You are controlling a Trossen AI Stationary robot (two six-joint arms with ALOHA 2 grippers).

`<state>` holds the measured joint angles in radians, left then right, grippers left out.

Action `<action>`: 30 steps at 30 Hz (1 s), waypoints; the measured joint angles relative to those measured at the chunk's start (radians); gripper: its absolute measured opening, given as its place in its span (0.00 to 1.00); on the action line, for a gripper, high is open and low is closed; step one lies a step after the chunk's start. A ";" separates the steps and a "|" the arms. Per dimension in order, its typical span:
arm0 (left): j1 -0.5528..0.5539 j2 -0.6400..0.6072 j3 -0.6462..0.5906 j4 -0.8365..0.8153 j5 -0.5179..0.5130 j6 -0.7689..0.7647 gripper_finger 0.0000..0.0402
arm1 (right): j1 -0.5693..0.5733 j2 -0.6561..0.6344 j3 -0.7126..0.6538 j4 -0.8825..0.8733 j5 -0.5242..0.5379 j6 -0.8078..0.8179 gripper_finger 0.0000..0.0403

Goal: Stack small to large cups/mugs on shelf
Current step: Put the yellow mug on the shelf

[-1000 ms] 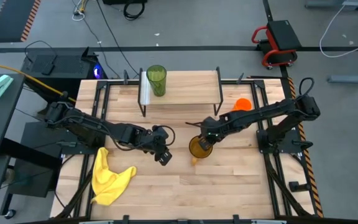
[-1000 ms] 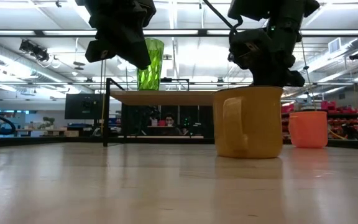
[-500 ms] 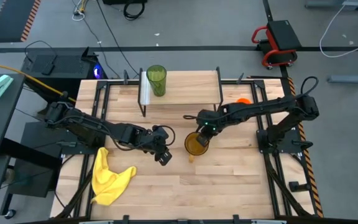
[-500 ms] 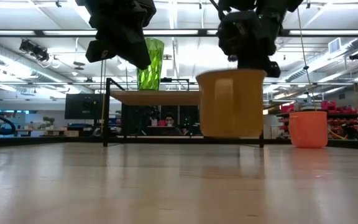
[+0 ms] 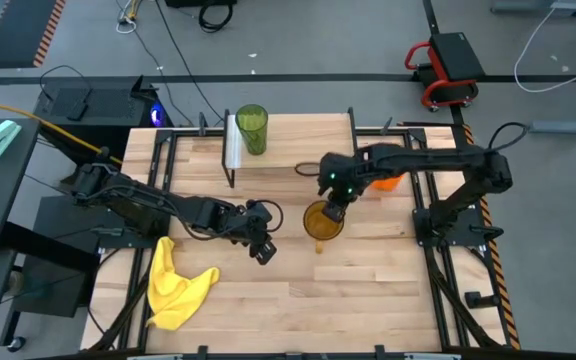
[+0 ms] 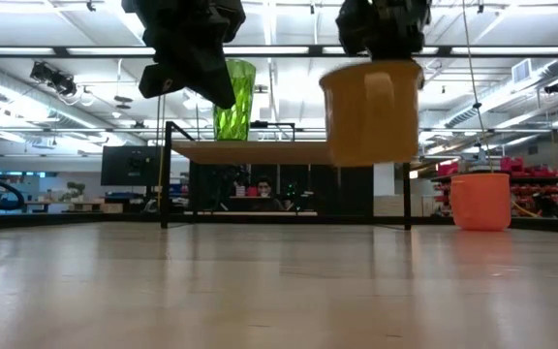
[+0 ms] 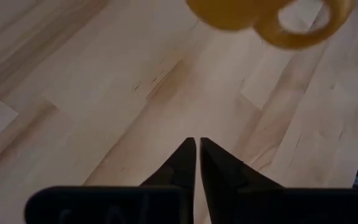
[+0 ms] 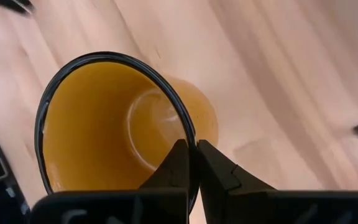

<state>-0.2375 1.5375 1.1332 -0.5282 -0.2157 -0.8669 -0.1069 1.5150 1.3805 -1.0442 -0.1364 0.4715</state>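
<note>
Wooden tabletop (image 5: 368, 300), right gripper (image 8: 193, 163) pinching amber mug (image 6: 371, 111) rim aloft, left gripper (image 7: 197, 163) closed, empty

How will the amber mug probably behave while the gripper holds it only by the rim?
The amber mug hangs clear of the table, pinched at one wall by the right gripper, so it may swing or tilt. It looks like thin, empty plastic, probably light. Its smooth rim might slip.
</note>
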 joint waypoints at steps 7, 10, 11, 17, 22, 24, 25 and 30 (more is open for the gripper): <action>0.000 0.000 0.000 0.000 0.000 -0.008 0.04 | -0.085 -0.001 0.147 -0.119 -0.006 -0.107 0.03; 0.000 0.000 0.000 0.000 0.000 -0.022 0.03 | -0.119 -0.002 0.198 -0.141 -0.006 -0.137 0.03; 0.000 0.000 0.000 0.000 0.000 -0.031 0.03 | -0.129 -0.002 0.212 -0.156 -0.005 -0.146 0.03; 0.001 0.000 0.000 0.001 0.000 -0.056 0.05 | -0.201 0.020 0.327 -0.213 -0.012 -0.221 0.03; 0.006 0.000 0.000 0.002 -0.004 -0.092 0.04 | -0.263 0.106 0.480 -0.297 -0.003 -0.317 0.03; 0.006 0.000 0.000 0.004 -0.008 -0.107 0.03 | -0.285 0.151 0.553 -0.338 -0.007 -0.360 0.03; 0.006 0.000 0.000 0.005 -0.008 -0.117 0.03 | -0.295 0.176 0.588 -0.360 -0.008 -0.380 0.03; 0.006 0.000 0.000 0.007 -0.011 -0.124 0.04 | -0.343 0.281 0.765 -0.402 -0.045 -0.459 0.03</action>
<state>-0.2317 1.5375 1.1332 -0.5212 -0.2267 -0.9912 -0.4501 1.7961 2.1455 -1.4458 -0.1817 0.0125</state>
